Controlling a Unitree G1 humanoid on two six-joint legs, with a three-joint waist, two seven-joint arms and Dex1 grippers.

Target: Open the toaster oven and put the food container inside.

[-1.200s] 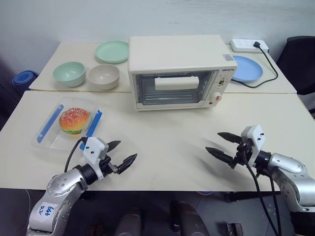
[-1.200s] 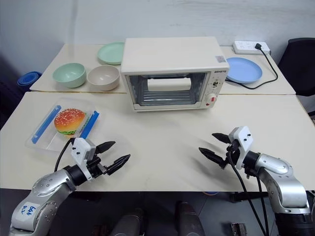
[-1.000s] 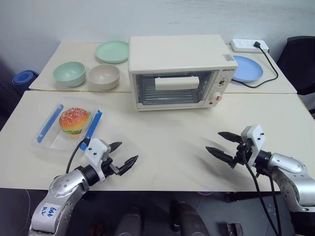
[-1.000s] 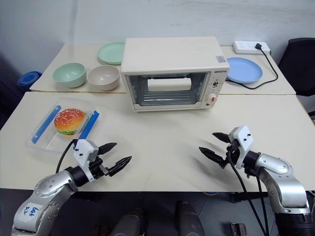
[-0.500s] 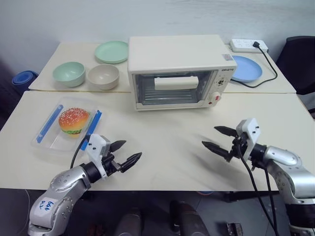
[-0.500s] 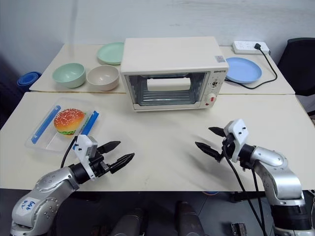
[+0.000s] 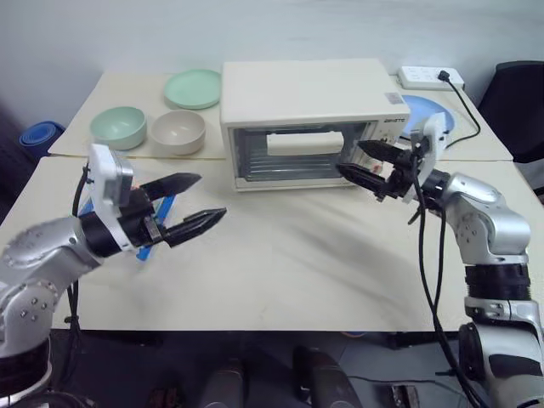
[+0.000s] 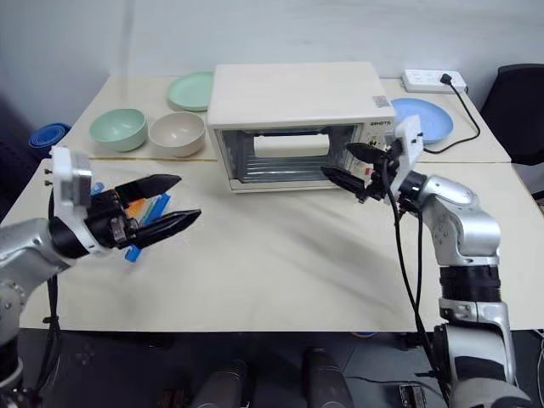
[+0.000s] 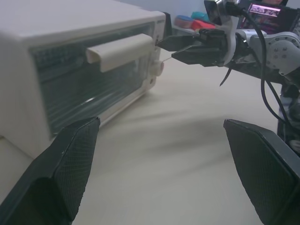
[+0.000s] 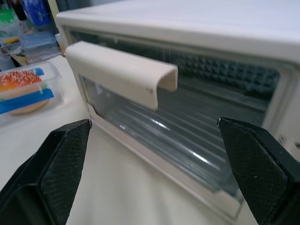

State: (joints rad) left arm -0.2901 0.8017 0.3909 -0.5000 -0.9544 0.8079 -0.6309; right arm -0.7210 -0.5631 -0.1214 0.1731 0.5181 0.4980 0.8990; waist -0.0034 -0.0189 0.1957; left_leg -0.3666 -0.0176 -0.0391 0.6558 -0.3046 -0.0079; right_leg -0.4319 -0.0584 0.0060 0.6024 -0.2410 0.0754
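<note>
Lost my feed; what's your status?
Both grippers open, empty: left gripper, right gripper at toaster oven door, shut. Food container on table. Path clear.

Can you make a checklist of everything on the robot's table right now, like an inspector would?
Surface: two cream tables pushed together, front one mostly bare.
Job's things: toaster oven door shut, handle bar untouched; food container with the hamburger sits on the front table, left of the oven.
Clutter: green bowl, beige bowl, green plate, blue plate on the back table.
Grippers: left gripper open, empty, raised near the container; right gripper open, empty, raised in front of the oven's right side.
Cables: black cord from the white power strip.
Surroundings: dark chair on the right, blue round thing on the left.
</note>
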